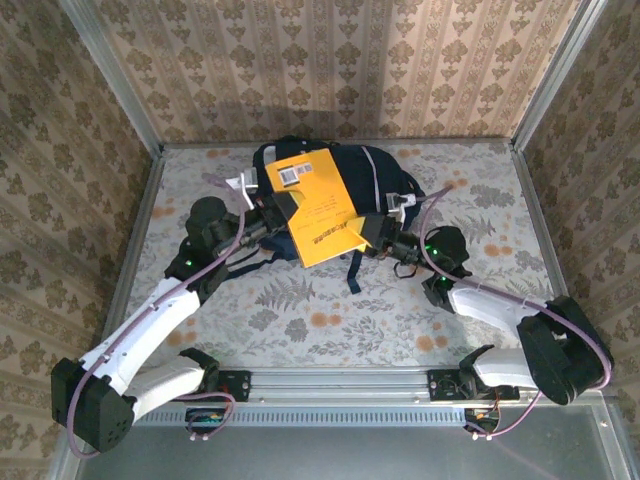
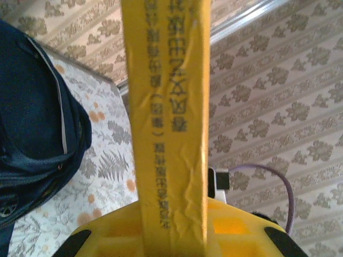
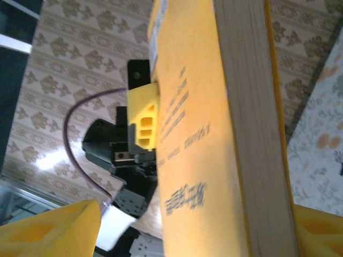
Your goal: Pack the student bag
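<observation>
The student bag (image 1: 385,178), dark navy with thin white stripes, lies at the back middle of the table; its side shows in the left wrist view (image 2: 32,118). A thick yellow book (image 1: 318,205) hangs tilted just above it. My left gripper (image 1: 278,205) is shut on the book's left edge, the spine (image 2: 169,107) running up between its yellow fingers (image 2: 171,235). My right gripper (image 1: 375,232) is at the book's lower right corner and stands open around the book (image 3: 203,160), with a gap to its left finger (image 3: 53,230).
The floral tabletop (image 1: 330,310) is boxed in by patterned walls at the back and on both sides. A dark bag strap (image 1: 353,272) trails toward the front. The metal rail (image 1: 330,380) with both arm bases runs along the near edge.
</observation>
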Robot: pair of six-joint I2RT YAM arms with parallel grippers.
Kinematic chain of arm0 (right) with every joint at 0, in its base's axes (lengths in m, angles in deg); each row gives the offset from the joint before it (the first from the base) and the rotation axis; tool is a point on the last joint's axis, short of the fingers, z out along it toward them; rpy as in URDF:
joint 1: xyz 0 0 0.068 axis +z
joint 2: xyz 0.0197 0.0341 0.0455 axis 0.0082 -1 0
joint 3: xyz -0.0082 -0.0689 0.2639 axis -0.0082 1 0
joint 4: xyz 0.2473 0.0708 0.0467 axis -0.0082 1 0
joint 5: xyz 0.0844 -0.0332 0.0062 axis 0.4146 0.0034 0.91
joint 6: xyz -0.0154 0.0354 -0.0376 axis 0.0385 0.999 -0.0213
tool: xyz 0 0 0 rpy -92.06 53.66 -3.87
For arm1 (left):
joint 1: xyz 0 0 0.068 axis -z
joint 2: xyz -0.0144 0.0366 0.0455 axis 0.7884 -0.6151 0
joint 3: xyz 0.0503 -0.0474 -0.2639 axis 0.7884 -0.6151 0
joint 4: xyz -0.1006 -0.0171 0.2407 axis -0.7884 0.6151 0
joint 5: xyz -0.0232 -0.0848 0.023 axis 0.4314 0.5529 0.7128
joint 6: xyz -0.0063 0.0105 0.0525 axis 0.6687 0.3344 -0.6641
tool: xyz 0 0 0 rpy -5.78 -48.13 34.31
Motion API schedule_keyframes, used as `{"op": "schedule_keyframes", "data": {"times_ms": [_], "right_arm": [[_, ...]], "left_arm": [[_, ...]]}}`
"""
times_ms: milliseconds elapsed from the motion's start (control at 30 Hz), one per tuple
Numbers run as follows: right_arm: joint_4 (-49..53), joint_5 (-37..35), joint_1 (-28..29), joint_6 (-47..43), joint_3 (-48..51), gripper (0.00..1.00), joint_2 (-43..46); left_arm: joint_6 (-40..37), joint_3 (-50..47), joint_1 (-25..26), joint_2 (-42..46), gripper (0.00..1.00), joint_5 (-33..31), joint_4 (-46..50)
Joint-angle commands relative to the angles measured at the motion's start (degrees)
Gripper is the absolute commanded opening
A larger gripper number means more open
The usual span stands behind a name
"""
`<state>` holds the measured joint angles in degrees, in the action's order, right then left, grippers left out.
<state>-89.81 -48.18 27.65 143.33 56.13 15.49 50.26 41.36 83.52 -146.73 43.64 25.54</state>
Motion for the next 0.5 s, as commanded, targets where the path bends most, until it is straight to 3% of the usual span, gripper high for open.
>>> {"op": "schedule_keyframes", "data": {"times_ms": [0, 267, 467], "right_arm": [[-8.2, -6.8, 1.3, 2.4, 0.6, 0.75, 4.1], [-7.7, -17.1, 4.4, 4.2, -0.3, 0.73, 2.9], [-4.1, -26.1, 8.2, -0.2, 0.2, 0.60, 2.7]], "left_arm": [[0.4, 2.1, 0.0, 0.5, 0.00, -5.9, -7.3], [2.5, 2.4, 2.6, -3.5, 0.00, -10.0, -14.3], [2.9, 2.8, 4.3, -3.8, 0.00, -14.2, -14.5]]}}
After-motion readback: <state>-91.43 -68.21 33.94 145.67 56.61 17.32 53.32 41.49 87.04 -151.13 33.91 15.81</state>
